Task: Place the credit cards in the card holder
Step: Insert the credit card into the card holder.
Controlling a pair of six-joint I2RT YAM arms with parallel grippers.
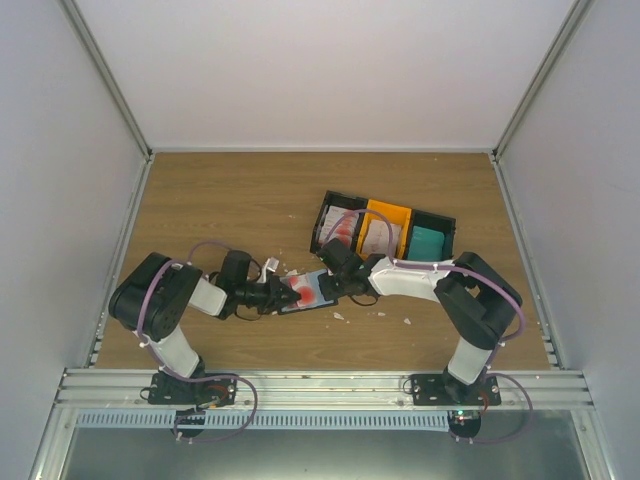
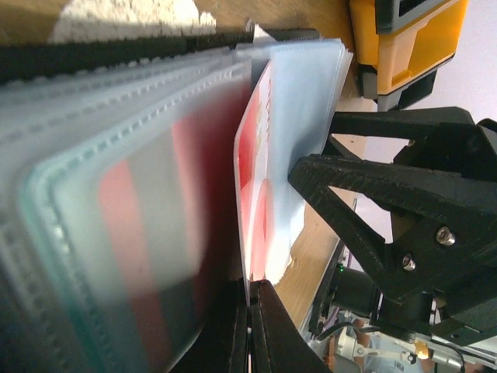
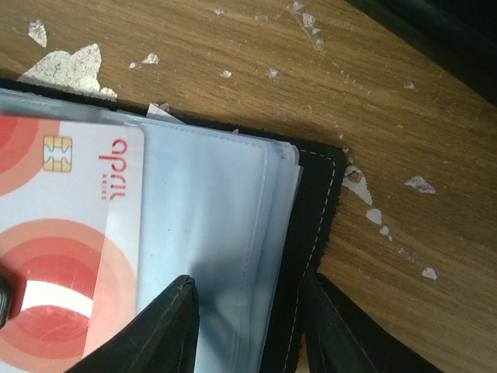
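Red-and-white plastic, thin, stiff and slick, the credit card (image 3: 70, 233) lies flat on the open card holder (image 3: 217, 225), over its pale blue clear sleeves. It should weigh next to nothing and flex only a little. The sound hold is therefore a pinch on one short edge, leaving the far edge free to find a slot mouth; held loosely it would likely skate on the glossy sleeve. The left gripper (image 2: 250, 311) is clenched on a long edge, the card's rim running down between its two fingers. The holder is the soft part, floppy sleeves in a limp black cover, and is best held by the cover's edge. The right gripper (image 3: 248, 291) is partly open there, one finger on top of the sleeves and the other outside the cover. The right wrist view best shows the card's face, its chip, and the white scraps (image 3: 66, 66) on the wooden table (image 3: 256, 54) beyond the holder. Only the left wrist view shows the sleeves edge-on, with reddish shapes behind them that may be stowed cards, too blurred to say. The overhead view best shows the black and orange trays (image 1: 385, 228) just beyond the holder, with red-and-white, pale and teal contents.
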